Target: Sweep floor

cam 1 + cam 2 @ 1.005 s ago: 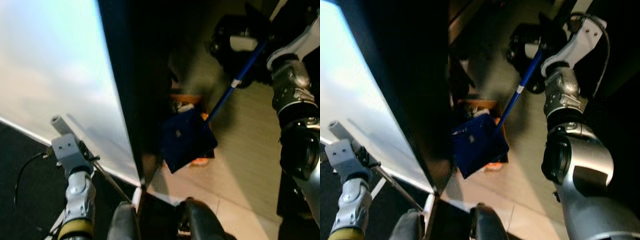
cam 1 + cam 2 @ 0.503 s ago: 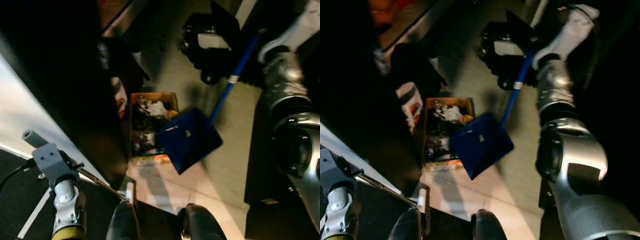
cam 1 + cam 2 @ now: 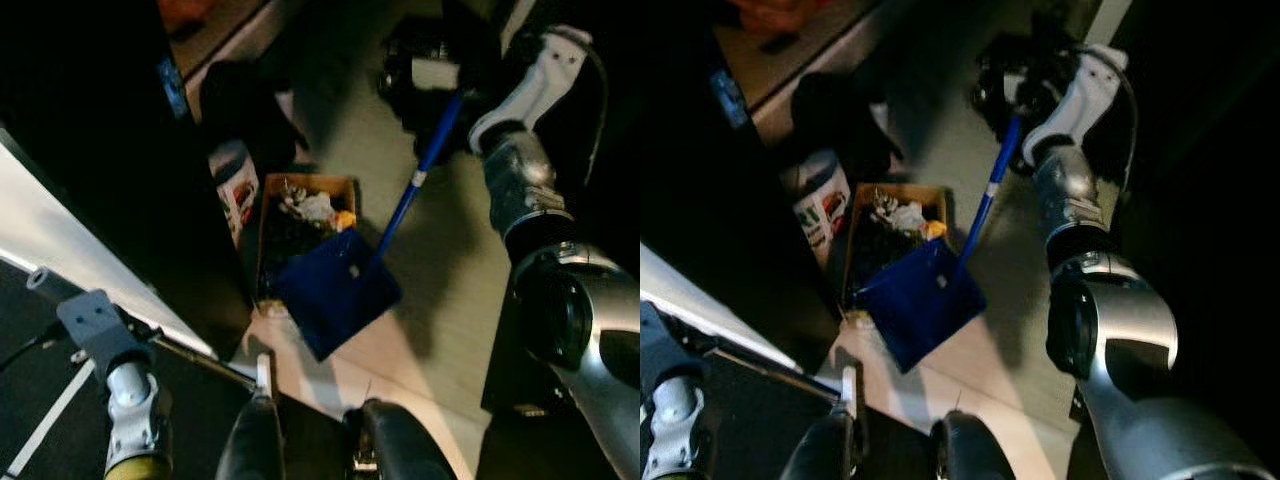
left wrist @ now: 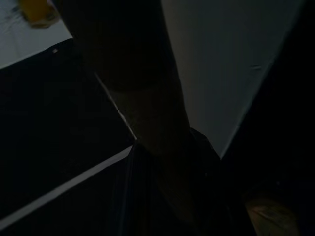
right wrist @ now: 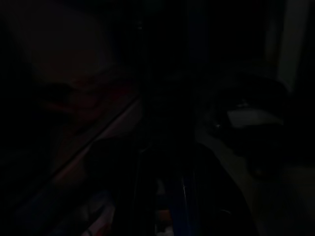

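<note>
We see right gripper up blue dustpan handle, jaws' state unclear; dustpan against trash-filled cardboard box. Left gripper on broom handle, jaws unclear.

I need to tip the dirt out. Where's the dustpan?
In the left eye view the blue dustpan sits centre, overlapping the near end of the cardboard box of rubbish.
</note>
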{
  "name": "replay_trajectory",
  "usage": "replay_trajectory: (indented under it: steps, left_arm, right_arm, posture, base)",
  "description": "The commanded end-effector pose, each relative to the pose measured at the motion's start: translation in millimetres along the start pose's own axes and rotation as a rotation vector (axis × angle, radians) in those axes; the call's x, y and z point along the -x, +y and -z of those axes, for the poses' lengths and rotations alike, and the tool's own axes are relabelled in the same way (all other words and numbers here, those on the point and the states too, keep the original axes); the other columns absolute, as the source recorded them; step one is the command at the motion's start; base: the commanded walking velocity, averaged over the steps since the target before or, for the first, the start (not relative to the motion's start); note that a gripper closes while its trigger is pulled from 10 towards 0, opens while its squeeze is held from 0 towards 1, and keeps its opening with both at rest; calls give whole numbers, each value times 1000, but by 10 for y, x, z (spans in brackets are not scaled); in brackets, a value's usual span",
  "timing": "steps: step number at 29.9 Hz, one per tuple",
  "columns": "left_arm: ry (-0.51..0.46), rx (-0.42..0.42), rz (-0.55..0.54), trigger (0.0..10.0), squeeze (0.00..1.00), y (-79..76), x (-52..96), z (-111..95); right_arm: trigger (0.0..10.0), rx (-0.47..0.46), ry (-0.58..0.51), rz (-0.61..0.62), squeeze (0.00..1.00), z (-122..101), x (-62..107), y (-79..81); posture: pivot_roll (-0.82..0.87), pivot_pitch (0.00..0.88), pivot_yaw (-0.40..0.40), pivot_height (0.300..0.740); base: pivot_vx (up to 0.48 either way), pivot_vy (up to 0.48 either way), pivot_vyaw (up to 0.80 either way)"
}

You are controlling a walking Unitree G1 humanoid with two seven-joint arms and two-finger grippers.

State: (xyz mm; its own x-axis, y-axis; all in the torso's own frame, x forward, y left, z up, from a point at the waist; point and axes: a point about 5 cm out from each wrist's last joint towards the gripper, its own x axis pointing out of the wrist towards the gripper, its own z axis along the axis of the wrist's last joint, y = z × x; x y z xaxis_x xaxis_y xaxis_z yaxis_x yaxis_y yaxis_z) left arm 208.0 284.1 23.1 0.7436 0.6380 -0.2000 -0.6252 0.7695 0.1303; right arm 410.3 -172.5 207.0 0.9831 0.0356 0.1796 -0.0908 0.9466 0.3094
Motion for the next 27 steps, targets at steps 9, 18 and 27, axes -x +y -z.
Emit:
replay_trajectory:
  steps: [9, 18, 27]
  left_arm:
    - [-10, -123, -44, 10000, 0, 229, -60, -16]
    - [-17, -121, -46, 10000, 0, 258, -57, -22]
    - [-19, -111, -52, 10000, 0, 306, -12, 1]
  right_arm:
    - [10000, -8, -37, 191, 0, -134, -81, 58]
    - [10000, 63, -74, 326, 0, -303, -165, 210]
    - [10000, 152, -60, 545, 0, -347, -165, 244]
  posture:
    - [94, 107, -103, 740]
    - [106, 106, -119, 740]
    - [114, 112, -135, 740]
  base:
    - [0, 0, 0]
    - [0, 0, 0]
    - [0, 0, 0]
